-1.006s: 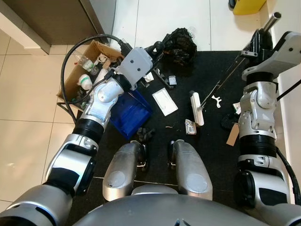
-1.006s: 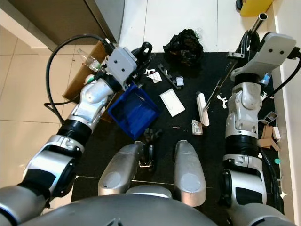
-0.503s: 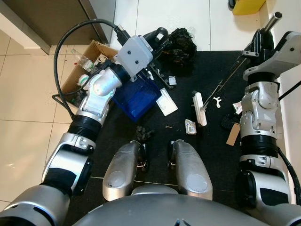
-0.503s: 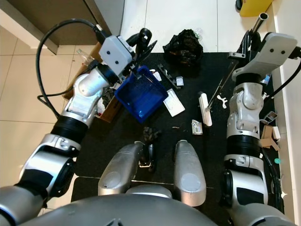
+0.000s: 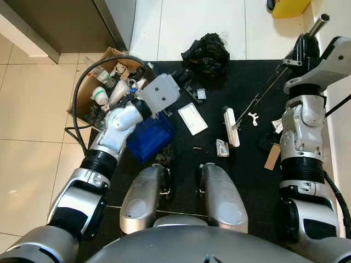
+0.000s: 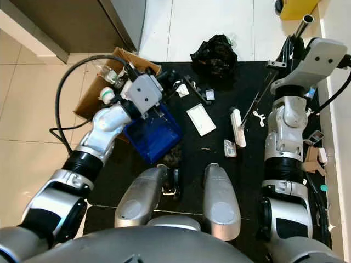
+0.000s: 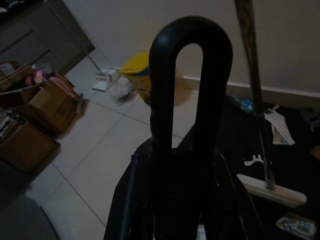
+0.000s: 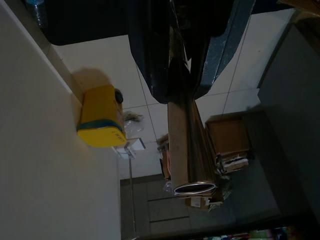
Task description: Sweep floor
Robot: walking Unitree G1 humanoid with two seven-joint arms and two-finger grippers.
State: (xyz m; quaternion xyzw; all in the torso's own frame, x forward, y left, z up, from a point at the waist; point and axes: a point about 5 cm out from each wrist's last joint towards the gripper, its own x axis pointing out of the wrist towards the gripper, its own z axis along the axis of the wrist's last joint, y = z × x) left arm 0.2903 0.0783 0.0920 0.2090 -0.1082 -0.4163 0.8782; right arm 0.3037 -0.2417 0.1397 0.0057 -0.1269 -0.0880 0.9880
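Dustpan and broom over the black mat

Left gripper [image 7: 190, 125] clenched on the blue dustpan [image 6: 155, 133] beside the cardboard box [image 6: 97, 92]; right gripper [image 8: 187, 75] grasps the broom [image 5: 258, 98], slanting to its white head [image 5: 231, 126] on the black mat [image 5: 241, 164].

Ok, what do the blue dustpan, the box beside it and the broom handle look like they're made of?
The blue dustpan, held by the left gripper, looks like moulded plastic: glossy, uniform colour. The open brown box of rubbish looks like corrugated cardboard: matte, with folded flaps. The long broom handle, in the right gripper, seems to be metal tube, going by its shiny round end, though coated plastic is possible.
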